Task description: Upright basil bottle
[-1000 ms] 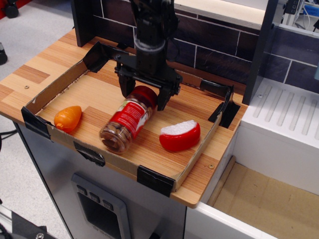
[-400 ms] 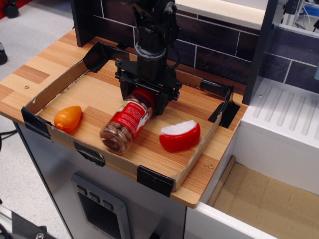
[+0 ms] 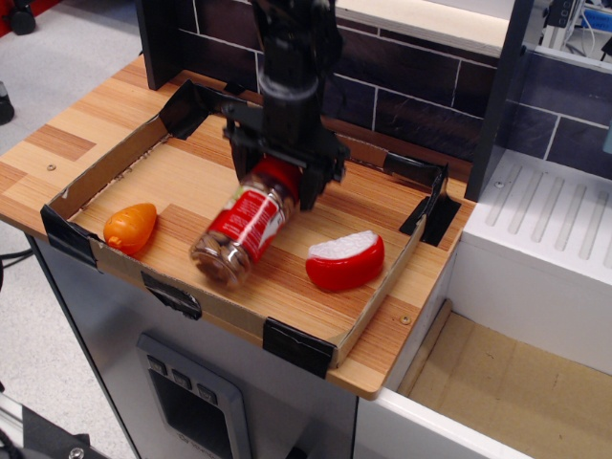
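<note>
The basil bottle (image 3: 241, 228) is a clear jar with a red label, brownish contents and a red cap. It leans at an angle in the shallow cardboard tray (image 3: 96, 172), cap end raised toward the back, bottom end near the tray floor at the front. My black gripper (image 3: 280, 180) comes down from above and is shut on the red cap end of the bottle.
An orange carrot toy (image 3: 130, 227) lies at the tray's left front. A red-rinded cheese wedge (image 3: 345, 260) lies to the right of the bottle. A dark brick wall stands behind the tray, and a white sink unit (image 3: 545, 239) is to the right.
My gripper closed on the cap. The cap end has since lifted, so the bottle now tilts instead of lying flat.
</note>
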Robot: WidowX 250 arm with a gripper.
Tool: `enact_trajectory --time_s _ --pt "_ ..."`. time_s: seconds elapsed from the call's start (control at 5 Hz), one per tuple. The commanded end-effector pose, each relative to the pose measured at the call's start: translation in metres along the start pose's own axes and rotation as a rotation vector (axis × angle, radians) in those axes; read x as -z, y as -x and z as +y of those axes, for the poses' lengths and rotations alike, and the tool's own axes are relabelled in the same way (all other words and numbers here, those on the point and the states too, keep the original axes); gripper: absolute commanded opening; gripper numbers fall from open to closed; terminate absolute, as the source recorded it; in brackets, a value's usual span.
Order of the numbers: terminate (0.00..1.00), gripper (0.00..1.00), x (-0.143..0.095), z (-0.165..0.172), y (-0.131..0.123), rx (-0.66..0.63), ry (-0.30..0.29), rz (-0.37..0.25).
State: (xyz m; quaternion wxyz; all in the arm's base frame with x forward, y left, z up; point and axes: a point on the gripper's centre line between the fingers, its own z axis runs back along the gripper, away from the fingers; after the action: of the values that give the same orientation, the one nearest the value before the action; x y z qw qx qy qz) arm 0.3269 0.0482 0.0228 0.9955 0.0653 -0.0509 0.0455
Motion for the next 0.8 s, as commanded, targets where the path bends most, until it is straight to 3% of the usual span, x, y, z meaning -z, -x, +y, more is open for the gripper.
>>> enact_trajectory --time_s 0.0,0.6 --pt "0.00 0.00 -0.061 0.027 -0.016 -0.024 0.003 -0.142" --pt "0.00 0.00 -0.098 0.036 -0.022 -0.049 0.057 -0.221"
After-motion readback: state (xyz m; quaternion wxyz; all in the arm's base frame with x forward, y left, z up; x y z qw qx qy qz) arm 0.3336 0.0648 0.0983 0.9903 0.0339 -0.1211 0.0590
